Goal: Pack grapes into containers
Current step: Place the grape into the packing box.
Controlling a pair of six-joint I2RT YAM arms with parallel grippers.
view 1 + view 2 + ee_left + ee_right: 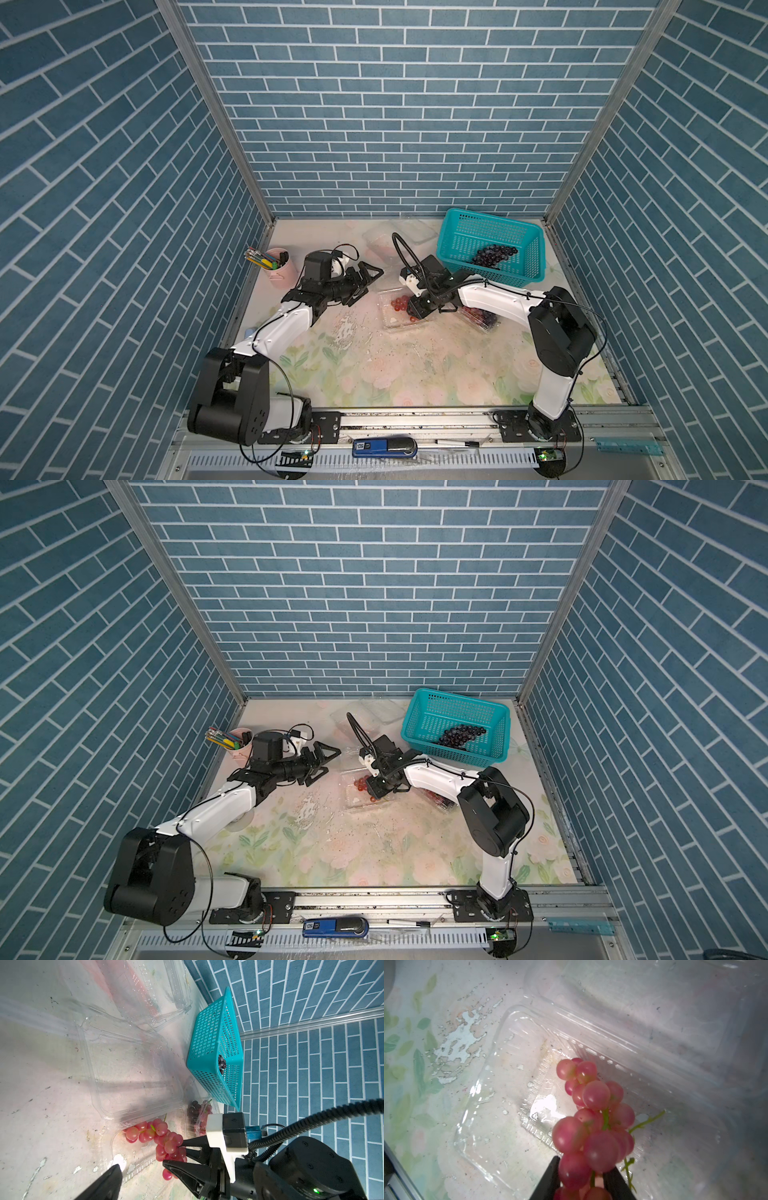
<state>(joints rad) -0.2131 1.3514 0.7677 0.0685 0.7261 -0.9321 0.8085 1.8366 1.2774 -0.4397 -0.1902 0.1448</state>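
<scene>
A bunch of red grapes [596, 1105] hangs into an open clear container [500, 1105] at the table's middle. My right gripper [581, 1178] is opening around the bunch's near end, a finger on each side; the far berries [400, 303] lie in the tray [395, 324]. My left gripper [372, 282] hovers wide open and empty just left of that container's lid [128, 1068]. A second container [482, 320], under my right forearm, holds dark and red grapes. A third [386, 241] sits at the back. Dark grapes [494, 254] lie in the teal basket.
The teal perforated basket [490, 253] stands at the back right, close behind my right wrist. A pink pen cup [278, 268] stands at the left edge beside my left arm. A blue device [384, 449] lies on the front rail. The floral mat is worn.
</scene>
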